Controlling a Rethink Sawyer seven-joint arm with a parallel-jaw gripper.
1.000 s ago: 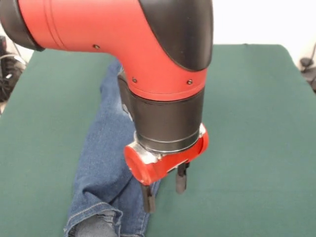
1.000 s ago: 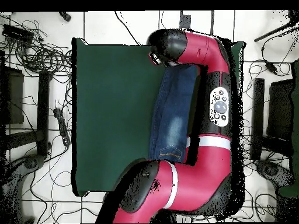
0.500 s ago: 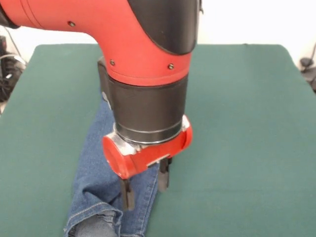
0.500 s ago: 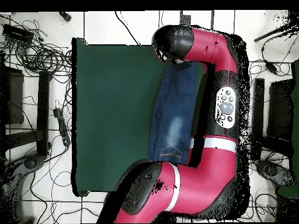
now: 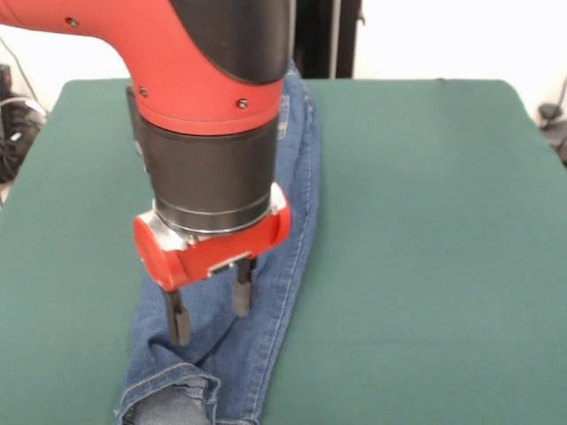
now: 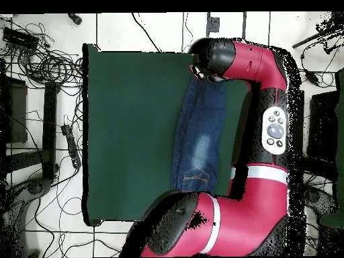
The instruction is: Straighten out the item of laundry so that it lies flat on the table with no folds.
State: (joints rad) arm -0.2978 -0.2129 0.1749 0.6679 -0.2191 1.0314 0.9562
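The blue denim jeans [image 5: 266,230] lie as a long narrow strip on the green table [image 5: 425,221], running from the far middle to the near left. The cuff end [image 5: 173,398] at the near edge is bunched and folded over. My gripper [image 5: 208,310] is open and empty, its two dark fingers [image 5: 177,320] pointing down just over the lower legs of the jeans. In the overhead view the jeans [image 6: 199,131] lie right of the table's middle [image 6: 127,127], with the faded patch and pocket stitching showing. There the arm's wrist [image 6: 209,59] hides the gripper at the cuff end.
My arm's red links [image 6: 272,134] run along the table's right side in the overhead view and cover the table's bottom right. Cables [image 6: 40,60] and dark stands [image 6: 50,127] lie on the floor around the table.
In the front view my gripper has moved left, from the jeans' right edge to over the legs. The jeans have stayed put and more of their upper part shows.
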